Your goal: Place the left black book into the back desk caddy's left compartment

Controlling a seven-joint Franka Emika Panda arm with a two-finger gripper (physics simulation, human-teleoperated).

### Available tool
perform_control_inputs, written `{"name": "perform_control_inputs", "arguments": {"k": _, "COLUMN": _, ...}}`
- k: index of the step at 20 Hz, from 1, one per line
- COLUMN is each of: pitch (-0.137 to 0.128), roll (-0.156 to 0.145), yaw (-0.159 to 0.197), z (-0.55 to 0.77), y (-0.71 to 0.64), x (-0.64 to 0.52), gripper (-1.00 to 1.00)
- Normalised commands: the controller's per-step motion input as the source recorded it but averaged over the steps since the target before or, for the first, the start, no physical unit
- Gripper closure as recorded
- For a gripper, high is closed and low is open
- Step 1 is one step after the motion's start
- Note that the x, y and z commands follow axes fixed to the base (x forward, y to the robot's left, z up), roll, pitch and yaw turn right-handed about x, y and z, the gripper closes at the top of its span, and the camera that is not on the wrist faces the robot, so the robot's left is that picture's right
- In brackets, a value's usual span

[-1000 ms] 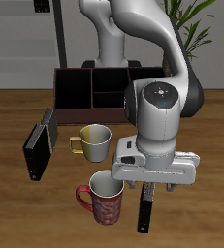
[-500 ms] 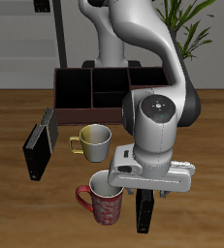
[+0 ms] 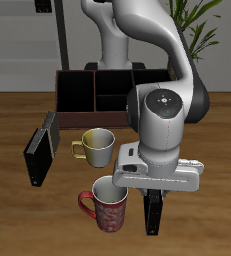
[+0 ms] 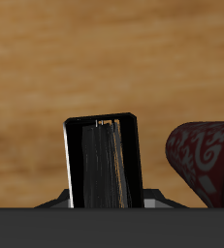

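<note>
The left black book (image 3: 154,213) is a slim black hardcover standing nearly upright under my gripper (image 3: 154,194), close to the table's front edge and beside a red patterned mug (image 3: 107,208). My gripper is shut on the book's upper end. In the wrist view the left black book (image 4: 104,163) fills the space between my fingers, seen edge-on with its pages showing. The back desk caddy (image 3: 95,90) is a dark reddish-brown organiser far back behind the arm. Its left compartment (image 3: 75,92) is a wide dark end bay; the arm hides the caddy's other end.
A yellow mug (image 3: 97,145) stands between the red mug and the caddy. A thicker black book (image 3: 42,150) with a pale page edge lies farther off beside the yellow mug. The red mug (image 4: 207,160) sits very close to the held book.
My gripper and the held book have shifted slightly away from the red mug, and the book now hangs straighter. The mugs and the other book have not moved.
</note>
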Motion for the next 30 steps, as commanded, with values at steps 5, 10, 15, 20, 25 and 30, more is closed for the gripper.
{"name": "perform_control_inputs", "arguments": {"k": 5, "pitch": -0.067, "roll": 0.046, "yaw": 0.022, "z": 0.4, "y": 0.2, "x": -0.19, "gripper": 1.0}}
{"name": "perform_control_inputs", "arguments": {"k": 10, "pitch": -0.07, "roll": 0.028, "yaw": 0.03, "z": 0.45, "y": 0.16, "x": -0.26, "gripper": 1.0}}
{"name": "perform_control_inputs", "arguments": {"k": 15, "pitch": -0.038, "roll": -0.001, "yaw": -0.005, "z": 0.36, "y": -0.05, "x": -0.21, "gripper": 1.0}}
{"name": "perform_control_inputs", "arguments": {"k": 20, "pitch": -0.068, "roll": 0.01, "yaw": 0.042, "z": 0.42, "y": 0.05, "x": -0.36, "gripper": 1.0}}
{"name": "perform_control_inputs", "arguments": {"k": 25, "pitch": -0.059, "roll": -0.026, "yaw": 0.022, "z": 0.41, "y": -0.22, "x": -0.36, "gripper": 1.0}}
{"name": "perform_control_inputs", "arguments": {"k": 30, "pitch": -0.035, "roll": -0.031, "yaw": 0.018, "z": 0.34, "y": -0.19, "x": -0.33, "gripper": 1.0}}
